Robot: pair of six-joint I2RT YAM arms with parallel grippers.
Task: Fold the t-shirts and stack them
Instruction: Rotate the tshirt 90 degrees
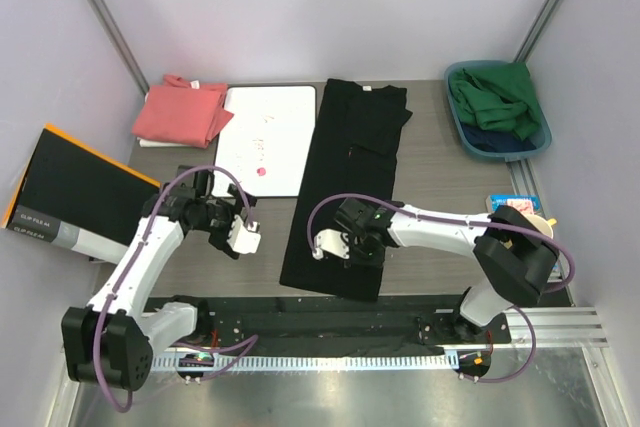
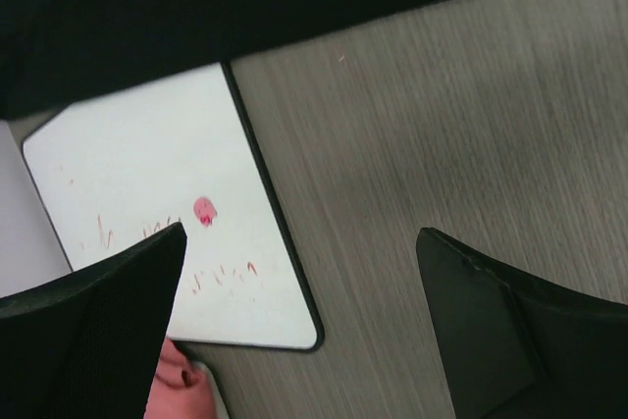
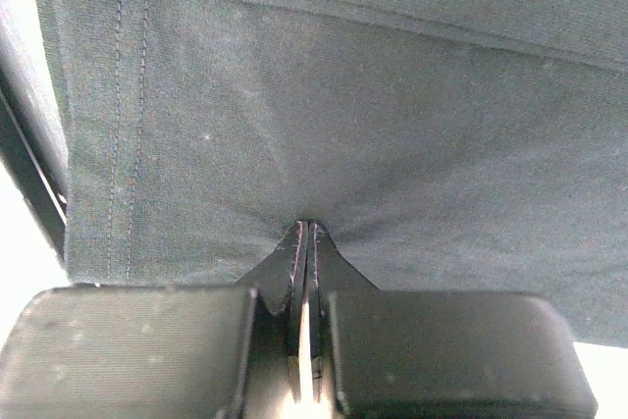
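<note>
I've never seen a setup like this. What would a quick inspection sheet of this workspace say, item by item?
Surface: grey wood-grain table, no spills seen.
Job's things: black t-shirt lies in a long strip mid-table; pink t-shirt sits folded at the far left corner.
Clutter: white board with red marks; black box with an orange edge; blue basket holding green cloth.
Grippers: left gripper open, holding nothing, beside the board; right gripper shut on the black t-shirt near its hem.
Cables: purple cables loop along both arms.
Surroundings: pale walls, metal posts.
</note>
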